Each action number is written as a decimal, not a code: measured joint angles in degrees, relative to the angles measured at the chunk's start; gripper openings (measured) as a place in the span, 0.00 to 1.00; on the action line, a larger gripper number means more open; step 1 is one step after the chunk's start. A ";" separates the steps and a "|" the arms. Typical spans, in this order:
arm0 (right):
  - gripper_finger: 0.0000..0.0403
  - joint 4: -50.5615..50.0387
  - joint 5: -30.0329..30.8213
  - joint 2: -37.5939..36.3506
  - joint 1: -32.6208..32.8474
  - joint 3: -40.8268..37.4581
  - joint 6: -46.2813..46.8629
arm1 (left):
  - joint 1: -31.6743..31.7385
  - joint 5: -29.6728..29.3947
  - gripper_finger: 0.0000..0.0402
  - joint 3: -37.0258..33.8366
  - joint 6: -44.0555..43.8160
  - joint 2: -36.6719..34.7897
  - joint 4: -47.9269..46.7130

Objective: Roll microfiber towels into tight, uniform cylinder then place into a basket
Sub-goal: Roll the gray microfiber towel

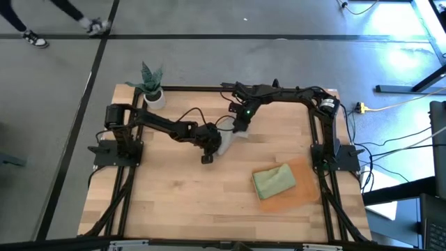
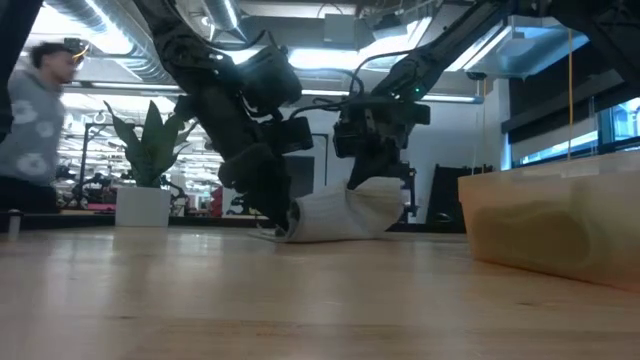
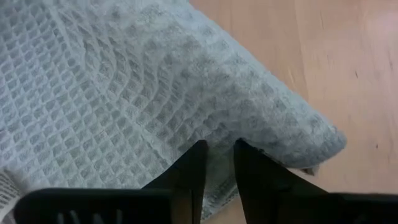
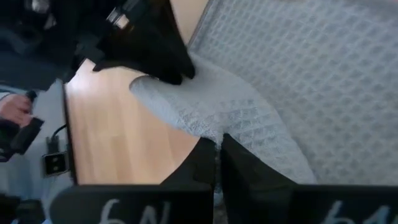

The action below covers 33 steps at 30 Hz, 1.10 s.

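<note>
High view: both grippers, left and right, pinch opposite ends of the grey towel.

A robotics lab or workshop with a test bench.

A pale wooden table sits inside a black metal frame that carries two dark robot arms, on a grey concrete floor marked with dark lines. Cables trail across the floor beside the bench. Beyond the table are exposed ceiling ducts, strip lights and large windows. A potted plant stands on one corner (the only homely touch), and a person walks past.
</note>
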 joint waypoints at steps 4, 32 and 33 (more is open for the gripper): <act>0.03 1.41 2.68 0.00 -0.10 0.00 -0.15 | 0.04 0.17 0.19 0.00 0.20 0.00 -0.25; 0.04 5.75 12.59 0.00 -0.86 1.86 -1.70 | -0.34 3.44 0.19 -0.07 -4.77 -1.10 -1.98; 0.04 5.16 12.61 0.00 -0.92 1.90 -1.82 | -0.63 3.82 0.19 -0.07 -5.19 -1.60 -2.35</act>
